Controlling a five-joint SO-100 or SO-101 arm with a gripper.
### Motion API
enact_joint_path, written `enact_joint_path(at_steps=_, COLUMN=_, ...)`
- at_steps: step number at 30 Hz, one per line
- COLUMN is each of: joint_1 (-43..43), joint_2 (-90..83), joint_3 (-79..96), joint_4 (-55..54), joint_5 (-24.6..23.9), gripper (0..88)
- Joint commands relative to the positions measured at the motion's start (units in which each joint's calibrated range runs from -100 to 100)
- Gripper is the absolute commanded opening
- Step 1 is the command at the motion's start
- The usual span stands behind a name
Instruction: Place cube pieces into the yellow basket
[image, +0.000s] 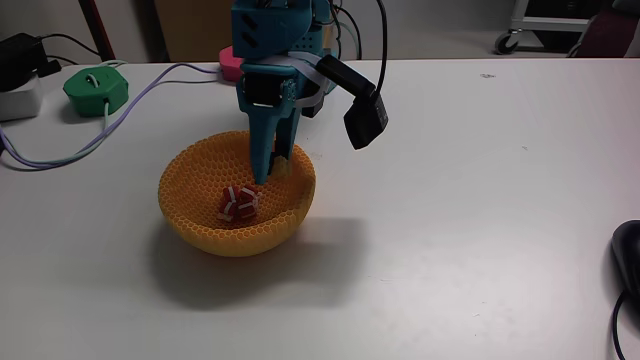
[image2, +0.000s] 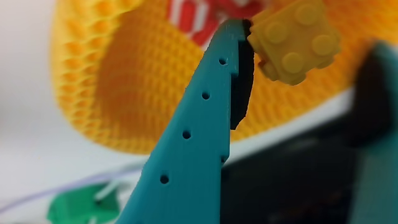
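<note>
The yellow basket (image: 200, 225), an orange-yellow mesh bowl, stands on the white table in the fixed view. Red-and-white striped cube pieces (image: 238, 202) lie together on its bottom. My teal gripper (image: 275, 168) points down inside the basket's far side. In the wrist view a yellow studded cube (image2: 293, 42) sits at the gripper (image2: 305, 37), touching the tip of the left finger (image2: 205, 118). A strip of basket wall (image2: 124, 81) shows between that cube and the right finger (image2: 376, 106). The jaws stand apart. A striped cube (image2: 189, 17) shows beyond the fingertip.
A green round device (image: 96, 90) with a pale cable lies at the back left, a pink one (image: 229, 65) behind the arm. A white adapter (image: 18, 100) sits at the left edge and a dark mouse (image: 626, 262) at the right edge.
</note>
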Motion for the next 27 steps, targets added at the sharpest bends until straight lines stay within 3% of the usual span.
enact_joint_path(at_steps=1, joint_1=-0.5, joint_2=-5.3, joint_3=-2.2, joint_4=3.2, joint_5=-0.7, gripper=47.5)
enact_joint_path(at_steps=7, joint_1=-6.8, joint_2=-11.5, joint_3=0.2, joint_4=-6.8, joint_5=-8.3, gripper=46.9)
enact_joint_path(at_steps=9, joint_1=-8.9, joint_2=-15.9, joint_3=6.1, joint_4=-13.0, joint_5=-15.0, gripper=33.1)
enact_joint_path(at_steps=10, joint_1=-10.3, joint_2=-18.7, joint_3=11.1, joint_4=-18.6, joint_5=-18.8, gripper=22.4)
enact_joint_path(at_steps=11, joint_1=-11.7, joint_2=-21.9, joint_3=17.4, joint_4=-26.1, joint_5=-21.5, gripper=4.6)
enact_joint_path(at_steps=12, joint_1=-13.0, joint_2=-25.4, joint_3=24.1, joint_4=-34.2, joint_5=-22.2, gripper=0.0)
enact_joint_path(at_steps=14, joint_1=-15.3, joint_2=-31.5, joint_3=33.6, joint_4=-43.0, joint_5=-20.5, gripper=0.0)
enact_joint_path(at_steps=21, joint_1=-19.3, joint_2=-49.4, joint_3=52.8, joint_4=-34.1, joint_5=-7.7, gripper=0.0)
enact_joint_path(at_steps=27, joint_1=-8.6, joint_2=-69.0, joint_3=63.7, joint_4=-19.9, joint_5=3.4, gripper=0.1)
